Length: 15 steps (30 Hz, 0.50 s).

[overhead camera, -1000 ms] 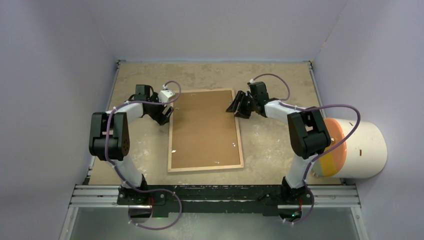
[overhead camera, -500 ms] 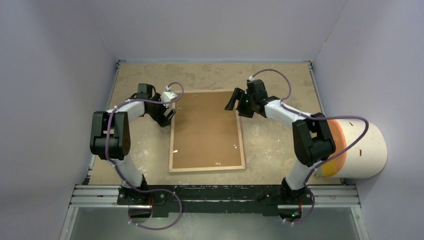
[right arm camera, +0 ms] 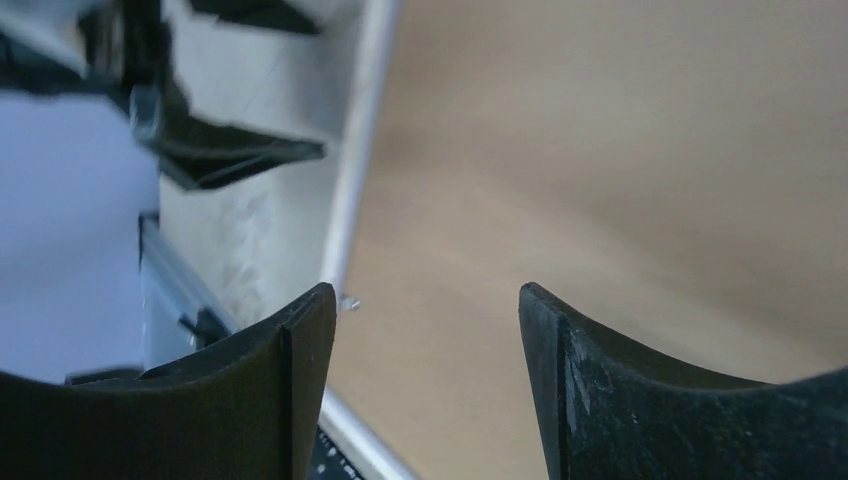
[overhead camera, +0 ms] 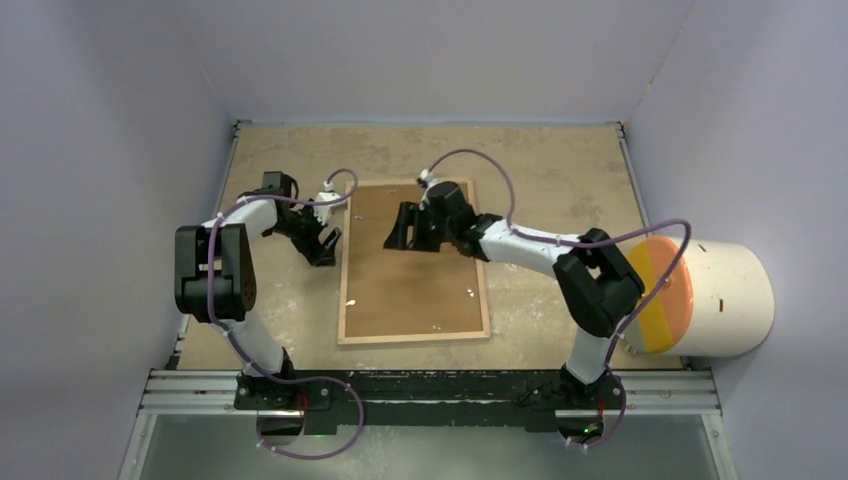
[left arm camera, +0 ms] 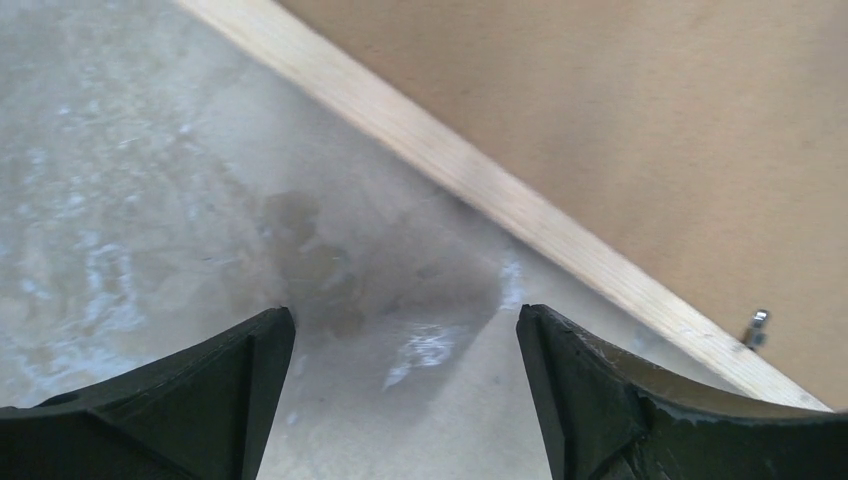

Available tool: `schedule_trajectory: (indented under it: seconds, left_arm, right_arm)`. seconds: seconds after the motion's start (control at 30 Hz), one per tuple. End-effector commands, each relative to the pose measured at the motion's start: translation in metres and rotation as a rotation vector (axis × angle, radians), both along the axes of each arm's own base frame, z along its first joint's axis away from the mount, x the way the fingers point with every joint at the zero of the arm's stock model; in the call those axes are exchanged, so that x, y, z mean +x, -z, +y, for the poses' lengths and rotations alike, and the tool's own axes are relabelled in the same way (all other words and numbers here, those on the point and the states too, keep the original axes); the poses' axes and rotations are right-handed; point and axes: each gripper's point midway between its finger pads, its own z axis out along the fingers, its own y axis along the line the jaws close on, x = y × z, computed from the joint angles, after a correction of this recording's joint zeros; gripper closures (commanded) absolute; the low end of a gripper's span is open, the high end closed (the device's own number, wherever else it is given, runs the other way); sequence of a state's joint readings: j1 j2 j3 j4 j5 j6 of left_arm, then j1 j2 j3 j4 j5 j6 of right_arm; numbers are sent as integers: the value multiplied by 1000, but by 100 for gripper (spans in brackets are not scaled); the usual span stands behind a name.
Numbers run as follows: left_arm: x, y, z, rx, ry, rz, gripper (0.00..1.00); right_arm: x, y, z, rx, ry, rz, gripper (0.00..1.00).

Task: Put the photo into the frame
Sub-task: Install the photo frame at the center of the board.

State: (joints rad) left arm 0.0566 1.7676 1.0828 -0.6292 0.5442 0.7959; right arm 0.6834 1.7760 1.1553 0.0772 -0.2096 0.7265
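Observation:
The frame (overhead camera: 415, 337) lies flat mid-table with its light wood face up, and the plain brown backing board (overhead camera: 415, 285) fills it. The photo is hidden. My left gripper (overhead camera: 326, 246) is open and empty, low over the table just left of the frame's left rail (left arm camera: 500, 195). My right gripper (overhead camera: 398, 236) is open and empty, hovering over the upper part of the backing board (right arm camera: 600, 150). The right wrist view also shows the left rail (right arm camera: 355, 150) and my left gripper's fingers (right arm camera: 230, 150) beyond it.
A big white cylinder (overhead camera: 725, 297) with an orange and yellow end lies at the table's right edge. Small metal tabs (left arm camera: 757, 327) stand along the frame's inner edge. Walls close in the table on three sides. A metal rail (overhead camera: 430, 385) runs along the near edge.
My right gripper has swung left from the frame's top right corner to over the backing board. My left gripper has shifted slightly down beside the left rail.

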Motion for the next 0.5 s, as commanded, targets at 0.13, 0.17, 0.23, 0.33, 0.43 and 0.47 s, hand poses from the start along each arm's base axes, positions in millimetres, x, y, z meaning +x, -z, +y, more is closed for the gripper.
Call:
schedule_trajectory:
  seconds: [0.13, 0.17, 0.23, 0.33, 0.43, 0.47]
  left_arm:
    - [-36, -9, -30, -183, 55, 132, 23]
    - [-36, -7, -29, -181, 57, 133, 24]
    - [-37, -2, -27, -172, 56, 144, 30]
    - [-39, 4, -27, -169, 56, 158, 35]
    - [-40, 8, -27, -172, 54, 159, 37]
    - [-39, 8, -27, -169, 53, 156, 38]
  right_arm:
    - [-95, 0, 107, 183, -335, -19, 40]
    - [-103, 2, 113, 177, -357, -12, 41]
    - [-112, 9, 117, 165, -378, 5, 42]
    - [-126, 17, 118, 164, -394, 38, 43]
    - [-138, 26, 118, 161, -408, 67, 43]
    - [-142, 28, 119, 163, -412, 73, 43]
